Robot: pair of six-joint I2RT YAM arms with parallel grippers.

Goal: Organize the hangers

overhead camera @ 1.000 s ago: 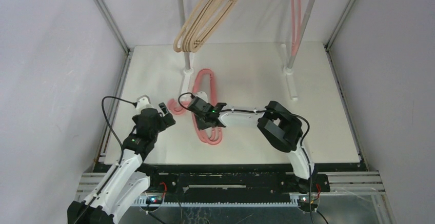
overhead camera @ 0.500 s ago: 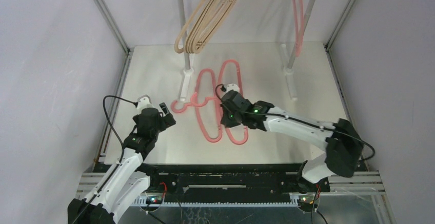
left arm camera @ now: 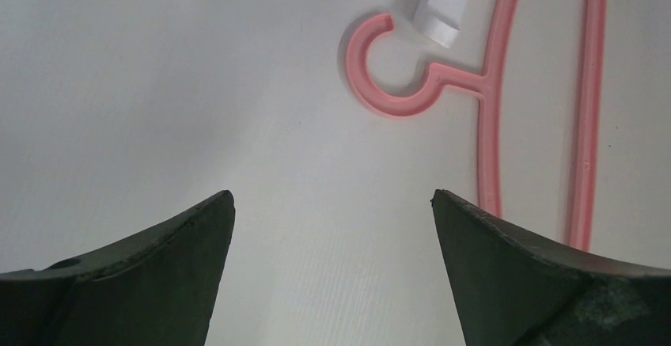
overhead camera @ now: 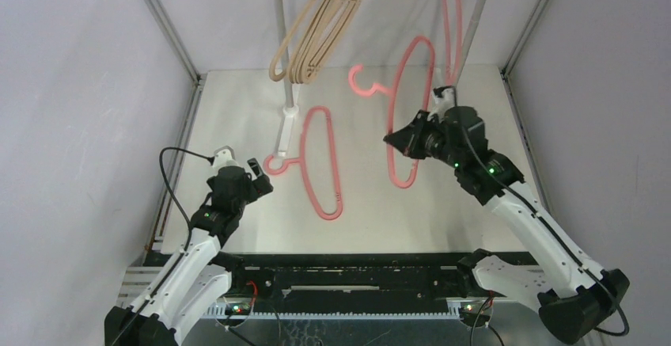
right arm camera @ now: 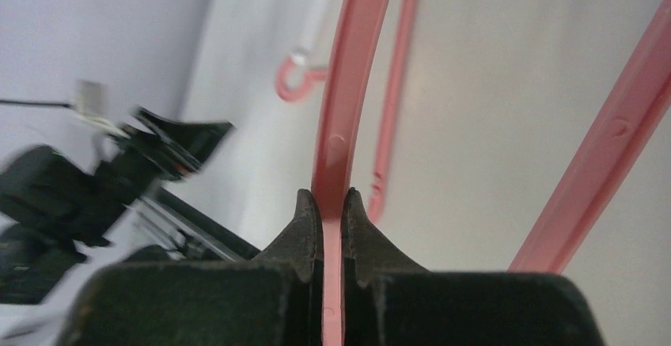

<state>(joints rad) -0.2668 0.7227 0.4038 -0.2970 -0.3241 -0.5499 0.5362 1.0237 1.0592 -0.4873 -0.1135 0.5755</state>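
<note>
Pink hanger (right arm camera: pixel 348 85) is clenched in the right gripper (right arm camera: pixel 332 203), held above the bench (overhead camera: pixel 372 211), likely for racking; left gripper (left arm camera: pixel 332 203) hovers released.

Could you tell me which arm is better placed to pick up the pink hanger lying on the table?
Left. The left fingers are open near the hook of the lying hanger; the right fingers are shut on another pink hanger, held raised.
</note>
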